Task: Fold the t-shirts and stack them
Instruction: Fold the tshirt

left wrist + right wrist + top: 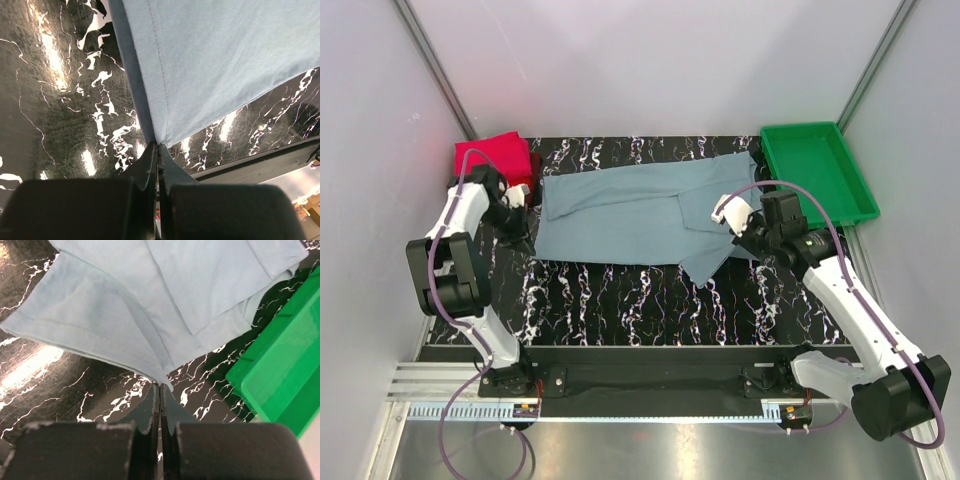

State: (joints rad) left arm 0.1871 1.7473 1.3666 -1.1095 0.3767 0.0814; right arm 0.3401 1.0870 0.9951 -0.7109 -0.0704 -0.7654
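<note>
A dusty grey-blue t-shirt (630, 215) lies stretched across the black marbled table (650, 295). My left gripper (523, 240) is shut on the shirt's near left corner; the left wrist view shows the cloth (220, 60) pinched at the fingertips (150, 155). My right gripper (745, 238) is shut on the shirt's right edge; the right wrist view shows the cloth (150, 305) rising from the closed fingertips (170, 400). A folded magenta-pink t-shirt (492, 158) lies on a red one (533, 188) at the back left.
A green plastic tray (820, 180) stands at the back right, close to my right gripper; it also shows in the right wrist view (285, 375). Grey walls enclose the table on three sides. The table's near edge (270, 155) shows in the left wrist view.
</note>
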